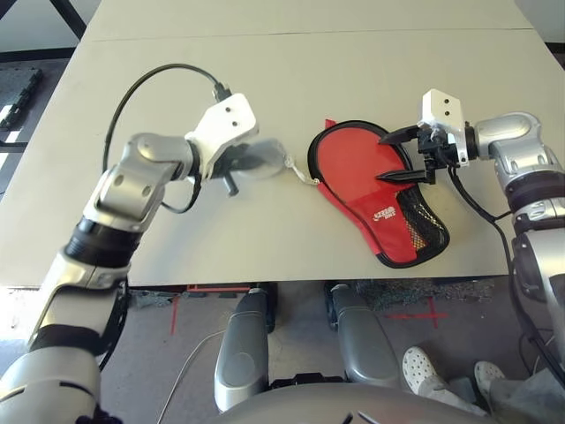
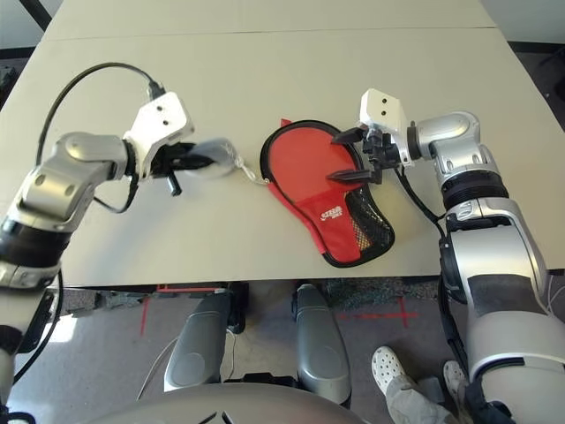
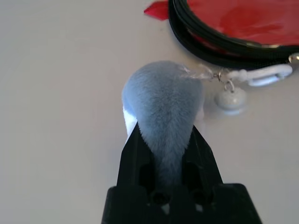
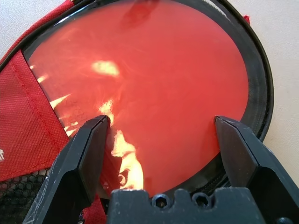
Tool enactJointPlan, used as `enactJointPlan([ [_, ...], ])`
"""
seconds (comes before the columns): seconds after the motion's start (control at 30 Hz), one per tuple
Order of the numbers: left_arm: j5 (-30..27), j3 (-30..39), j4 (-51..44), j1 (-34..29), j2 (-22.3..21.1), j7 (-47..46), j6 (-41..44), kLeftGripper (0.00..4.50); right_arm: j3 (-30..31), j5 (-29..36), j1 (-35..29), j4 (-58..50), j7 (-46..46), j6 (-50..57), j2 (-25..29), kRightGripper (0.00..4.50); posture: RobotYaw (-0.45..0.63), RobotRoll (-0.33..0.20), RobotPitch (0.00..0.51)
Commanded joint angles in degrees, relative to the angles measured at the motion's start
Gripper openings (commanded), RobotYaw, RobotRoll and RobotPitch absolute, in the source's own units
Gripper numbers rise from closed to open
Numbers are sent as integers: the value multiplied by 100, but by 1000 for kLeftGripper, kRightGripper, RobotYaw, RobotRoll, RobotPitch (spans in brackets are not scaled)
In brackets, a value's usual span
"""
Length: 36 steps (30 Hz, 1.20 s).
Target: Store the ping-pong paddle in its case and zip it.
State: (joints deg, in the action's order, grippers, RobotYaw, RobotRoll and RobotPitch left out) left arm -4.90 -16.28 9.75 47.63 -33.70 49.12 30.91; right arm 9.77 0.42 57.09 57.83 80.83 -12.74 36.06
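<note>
You're on the zipping step by the looks of it. The case (image 1: 375, 190) lies flat on the table (image 1: 291, 79), and through its clear glossy panel the round red ping-pong paddle (image 4: 154, 88) sits inside. Your left hand (image 3: 163, 154) is clenched on the fluffy pom-pom charm (image 3: 161, 100), clipped by a white clasp (image 3: 264, 74) to the black zipper edging. Your right hand (image 1: 399, 155) rests spread wide on the case. Next you'll probably want it to keep pinning the soft fabric while the left pulls the charm around.

white logo on the case (image 1: 375, 190), lettering too small to read
</note>
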Motion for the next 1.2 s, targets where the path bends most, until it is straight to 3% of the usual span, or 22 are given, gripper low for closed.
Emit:
enactJointPlan([
  [0.03, 341, 37, 1010, 468, 249, -306, -446, 376, 146, -305, -302, 109, -178, 95, 37, 4500, 57, 0, 279],
  [0.2, 700, 53, 2934, 1369, 799, -704, -1214, 361, 119, -296, -417, -34, -214, 169, 69, 4500, 30, 0, 279],
  [0.43, 1268, -188, 4607, 2163, 1052, -750, -1872, 345, 65, -282, -599, -258, -231, 267, 134, 4500, 12, 0, 282],
  [0.77, 1575, 5, 5641, 2744, 1296, -1330, -2470, 343, 56, -238, -811, -558, -204, 428, 156, 4500, 7, 0, 289],
  [1.03, 1632, 426, 6381, 3203, 1877, -3139, -3151, 342, 42, -212, -963, -811, -209, 557, 247, 4500, -26, 0, 286],
  [1.2, 1628, 654, 6546, 3296, 2133, -3797, -3346, 341, 22, -182, -1084, -975, -232, 635, 301, 4500, -43, 0, 284],
])
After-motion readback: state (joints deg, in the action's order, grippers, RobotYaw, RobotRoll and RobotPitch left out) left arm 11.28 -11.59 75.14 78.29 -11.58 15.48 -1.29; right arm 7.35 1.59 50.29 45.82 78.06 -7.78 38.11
